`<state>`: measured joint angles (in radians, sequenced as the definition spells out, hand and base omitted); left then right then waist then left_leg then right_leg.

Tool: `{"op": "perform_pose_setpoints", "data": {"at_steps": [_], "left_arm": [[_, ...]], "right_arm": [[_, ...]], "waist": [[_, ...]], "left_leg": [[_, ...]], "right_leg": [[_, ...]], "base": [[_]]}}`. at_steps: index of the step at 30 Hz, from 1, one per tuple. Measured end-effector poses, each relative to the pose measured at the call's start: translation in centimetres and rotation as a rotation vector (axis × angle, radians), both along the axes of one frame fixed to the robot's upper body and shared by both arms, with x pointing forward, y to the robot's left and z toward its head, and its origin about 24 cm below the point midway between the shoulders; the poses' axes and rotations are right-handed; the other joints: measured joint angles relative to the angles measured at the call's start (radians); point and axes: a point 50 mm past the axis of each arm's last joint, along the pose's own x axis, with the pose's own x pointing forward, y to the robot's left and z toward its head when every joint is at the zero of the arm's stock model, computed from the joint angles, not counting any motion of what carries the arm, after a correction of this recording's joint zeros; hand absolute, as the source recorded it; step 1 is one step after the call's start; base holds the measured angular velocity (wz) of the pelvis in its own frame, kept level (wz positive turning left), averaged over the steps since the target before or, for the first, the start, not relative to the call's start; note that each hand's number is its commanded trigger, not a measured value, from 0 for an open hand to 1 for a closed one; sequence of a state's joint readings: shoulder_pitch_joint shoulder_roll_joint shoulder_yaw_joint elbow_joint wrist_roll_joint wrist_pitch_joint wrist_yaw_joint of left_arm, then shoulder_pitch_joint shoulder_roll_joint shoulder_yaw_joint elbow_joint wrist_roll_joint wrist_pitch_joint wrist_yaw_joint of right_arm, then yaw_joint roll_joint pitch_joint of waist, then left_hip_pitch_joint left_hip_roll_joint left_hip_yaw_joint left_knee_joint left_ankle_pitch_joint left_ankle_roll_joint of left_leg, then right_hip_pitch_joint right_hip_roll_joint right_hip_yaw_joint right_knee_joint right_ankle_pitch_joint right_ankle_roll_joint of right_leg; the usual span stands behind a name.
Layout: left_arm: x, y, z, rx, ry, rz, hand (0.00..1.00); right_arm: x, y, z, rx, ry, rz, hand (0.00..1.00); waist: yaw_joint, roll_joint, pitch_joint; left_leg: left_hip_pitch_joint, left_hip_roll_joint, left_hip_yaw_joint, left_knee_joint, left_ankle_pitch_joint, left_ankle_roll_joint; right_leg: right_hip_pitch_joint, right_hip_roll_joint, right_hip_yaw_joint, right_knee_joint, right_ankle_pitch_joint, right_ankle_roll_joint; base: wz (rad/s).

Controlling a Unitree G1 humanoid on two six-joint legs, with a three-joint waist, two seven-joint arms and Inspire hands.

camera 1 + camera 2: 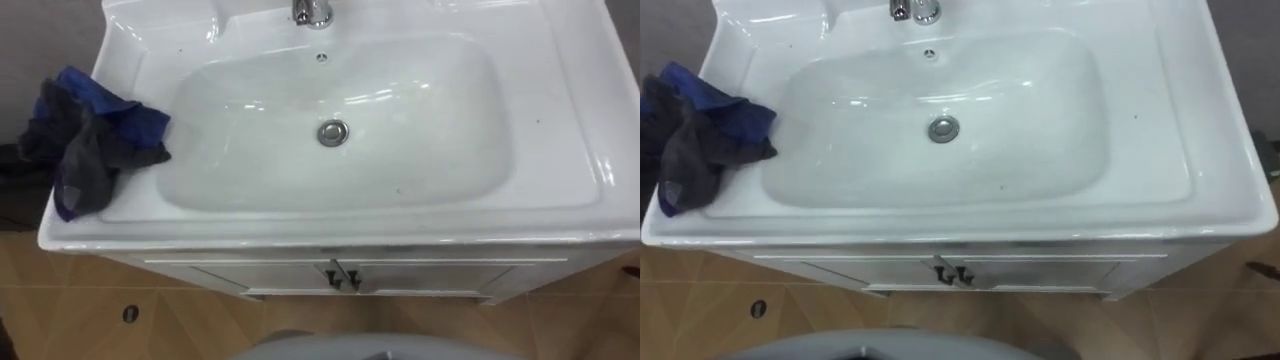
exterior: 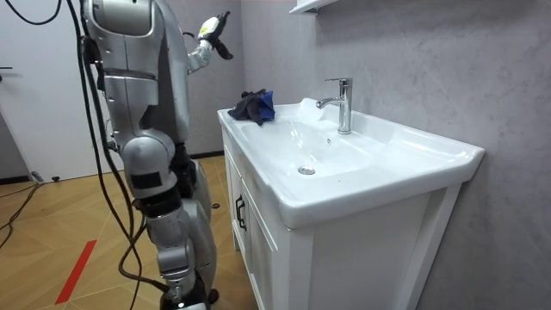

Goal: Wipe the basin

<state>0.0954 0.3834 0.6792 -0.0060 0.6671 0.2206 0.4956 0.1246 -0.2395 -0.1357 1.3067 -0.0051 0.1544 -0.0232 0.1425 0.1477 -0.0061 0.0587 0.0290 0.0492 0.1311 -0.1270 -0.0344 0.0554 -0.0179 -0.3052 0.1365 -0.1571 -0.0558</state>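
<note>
The left hand [image 2: 215, 33] is raised at shoulder height on the far side of the robot's body in the room view, up near the grey wall [image 2: 413, 60] and above the far end of the basin [image 1: 250, 150]; its dark fingers look loosely spread with nothing in them. The robot stands upright on the wooden floor [image 1: 60, 310], close against the front of the white cabinet [image 1: 260, 275]. The cloth [image 1: 85, 140], a crumpled heap of dark grey and blue, lies on the basin's flat rim at the robot's left, one edge hanging over the outer side and another reaching the lip of the bowl. The bowl is white and glossy, with a chrome drain plug [image 1: 333, 132] in the middle, a small overflow hole [image 1: 321, 57] behind it and the chrome tap [image 1: 313, 12] at the back rim. Two dark handles [image 1: 341, 279] sit side by side where the cabinet doors meet. No lettering on any of it can be read.
</note>
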Motion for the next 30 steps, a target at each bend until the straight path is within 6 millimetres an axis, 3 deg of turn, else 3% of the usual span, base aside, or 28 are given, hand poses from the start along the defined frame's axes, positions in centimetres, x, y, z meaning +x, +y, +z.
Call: {"op": "perform_pose_setpoints", "data": {"at_steps": [2, 5, 9, 11, 12, 13, 14, 16, 18, 22, 26, 30], "left_arm": [[-1.1, 0.7, -1.5, -0.082, 0.004, 0.024, 0.0], [-2.7, 1.7, -4.0, -0.259, -0.045, 0.071, 0.0], [-6.2, 3.5, -5.5, -0.449, -0.306, 0.23, 0.0], [-9.0, 4.5, -6.6, -0.553, -0.486, 0.346, 0.0], [-9.6, 4.6, -7.0, -0.579, -0.517, 0.378, 0.0], [-10.8, 4.9, -8.0, -0.642, -0.588, 0.447, 0.0], [-12.1, 4.9, -9.0, -0.693, -0.644, 0.521, 0.0], [-14.0, 4.5, -10.6, -0.741, -0.691, 0.634, 0.0], [-15.7, 3.9, -12.3, -0.793, -0.717, 0.736, 0.0], [-18.5, 2.3, -15.9, -0.904, -0.74, 0.93, 0.0], [-19.9, 1.0, -17.6, -0.93, -0.739, 1.014, 0.0], [-20.3, -1.4, -20.0, -0.986, -0.617, 1.051, 0.0]], "right_arm": [[0.3, -0.2, 0.1, -0.013, -0.006, 0.008, 0.0], [0.6, -0.5, 0.2, -0.023, -0.006, 0.034, 0.0], [0.8, -0.6, 0.3, -0.04, -0.012, 0.043, 0.0], [1.3, -0.8, 0.4, -0.046, -0.024, 0.055, 0.0], [1.3, -0.9, 0.4, -0.047, -0.026, 0.057, 0.0], [1.3, -0.9, 0.4, -0.045, -0.04, 0.054, 0.0], [1.2, -0.8, 0.4, -0.042, -0.041, 0.059, 0.0], [1.6, -0.6, 0.4, -0.038, -0.053, 0.066, 0.0], [2.0, -0.6, 0.4, -0.037, -0.074, 0.074, 0.0], [2.2, -0.5, 0.4, -0.024, -0.096, 0.084, 0.0], [1.6, -0.3, 0.3, -0.01, -0.092, 0.068, 0.0], [1.1, -0.4, 0.3, -0.017, -0.082, 0.053, 0.0]], "waist": [[0.007, 0.003, -0.0012], [0.045, 0.003, -0.002], [0.092, -0.007, -0.0048], [0.126, -0.015, -0.0063], [0.132, -0.019, -0.0054], [0.138, -0.018, -0.0093], [0.147, -0.03, -0.0054], [0.163, -0.028, -0.0091], [0.168, -0.029, -0.005], [0.163, -0.034, -0.0049], [0.138, -0.064, -0.0038], [0.109, -0.074, -0.0051]], "left_leg": [[-0.001, -0.002, -0.005, -0.001, 0.0, 0.0], [-0.002, -0.007, -0.016, 0.005, 0.0, 0.0], [-0.008, -0.011, -0.033, 0.004, 0.0, 0.0], [-0.009, -0.014, -0.037, 0.003, 0.0, 0.0], [-0.01, -0.015, -0.039, 0.003, 0.0, 0.0], [-0.012, -0.019, -0.055, 0.003, 0.0, 0.0], [-0.011, -0.021, -0.057, 0.003, 0.0, 0.0], [-0.007, -0.024, -0.06, 0.004, 0.0, 0.0], [-0.003, -0.027, -0.063, 0.005, -0.002, 0.004], [-0.003, -0.028, -0.066, 0.005, -0.007, 0.011], [-0.007, -0.03, -0.067, 0.005, -0.007, 0.012], [-0.003, -0.031, -0.067, 0.005, -0.01, 0.016]], "right_leg": [[0.005, -0.002, -0.005, 0.0, -0.001, 0.002], [0.006, -0.01, -0.012, 0.011, -0.013, 0.006], [-0.004, -0.017, -0.039, 0.019, -0.023, 0.01], [-0.002, -0.017, -0.044, 0.018, -0.024, 0.011], [-0.001, -0.017, -0.048, 0.017, -0.025, 0.012], [0.001, -0.018, -0.059, 0.016, -0.027, 0.015], [0.004, -0.023, -0.065, 0.017, -0.028, 0.017], [0.009, -0.028, -0.067, 0.016, -0.03, 0.019], [0.012, -0.031, -0.068, 0.015, -0.033, 0.023], [0.012, -0.034, -0.071, 0.019, -0.037, 0.028], [0.017, -0.036, -0.078, 0.019, -0.037, 0.03], [0.016, -0.038, -0.078, 0.022, -0.037, 0.032]], "base": [[0.08], [0.13], [0.21], [0.06], [0.18], [0.24], [0.22], [0.07], [0.05], [0.04], [0.04], [0.0]]}}
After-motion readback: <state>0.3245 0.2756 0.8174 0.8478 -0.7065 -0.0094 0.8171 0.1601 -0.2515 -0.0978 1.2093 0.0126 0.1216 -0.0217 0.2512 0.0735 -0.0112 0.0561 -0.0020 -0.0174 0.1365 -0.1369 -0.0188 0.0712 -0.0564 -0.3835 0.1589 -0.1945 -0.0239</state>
